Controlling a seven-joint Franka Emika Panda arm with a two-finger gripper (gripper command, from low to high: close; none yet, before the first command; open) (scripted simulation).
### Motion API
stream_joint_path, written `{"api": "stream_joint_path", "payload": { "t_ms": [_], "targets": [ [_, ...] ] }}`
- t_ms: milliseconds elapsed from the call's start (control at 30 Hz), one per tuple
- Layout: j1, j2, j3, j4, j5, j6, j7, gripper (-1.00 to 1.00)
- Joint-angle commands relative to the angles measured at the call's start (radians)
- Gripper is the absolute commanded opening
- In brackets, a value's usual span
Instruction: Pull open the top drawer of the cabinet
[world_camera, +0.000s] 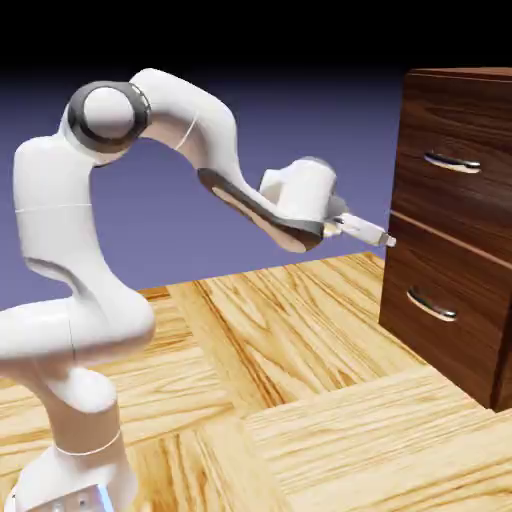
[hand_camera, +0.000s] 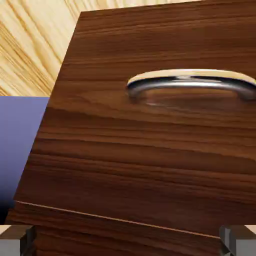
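Note:
The dark wood cabinet (world_camera: 460, 90) stands at the exterior view's right. Its top drawer (world_camera: 440, 200) is closed, with its silver handle (world_camera: 452, 162) well above my gripper (world_camera: 385, 238). The gripper is open and empty, level with the seam between the two drawers and just short of the cabinet front. The hand view is rolled over, with the table at its top. It mostly shows the lower drawer front (hand_camera: 125, 150) and its curved handle (hand_camera: 192, 82). Below the seam, a strip of the top drawer (hand_camera: 125, 237) lies between my two fingertips (hand_camera: 15, 240).
The lower drawer (world_camera: 440, 340) with its own handle (world_camera: 432, 305) sits shut under the top one. The wooden table (world_camera: 300, 400) stretches between the robot's base and the cabinet. Blue-violet backdrop fills the rest.

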Motion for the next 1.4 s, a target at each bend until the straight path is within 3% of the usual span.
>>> {"api": "stream_joint_path", "payload": {
  "t_ms": [0,833,900,1133,1167,1367],
  "targets": [
    [-0.035,0.005,0.036,0.015,-0.037,-0.002,-0.024,0.00],
    [-0.915,0.127,0.942,0.399,-0.963,-0.061,-0.617,0.00],
    [-0.916,0.127,0.943,0.399,-0.964,-0.061,-0.618,0.00],
    [-0.990,-0.056,0.969,0.652,-0.965,0.026,-0.562,0.00],
    [-0.990,-0.056,0.969,0.652,-0.965,0.026,-0.562,-1.00],
    [-0.946,0.073,0.960,0.471,-0.967,-0.037,-0.600,-1.00]
  ]
}}
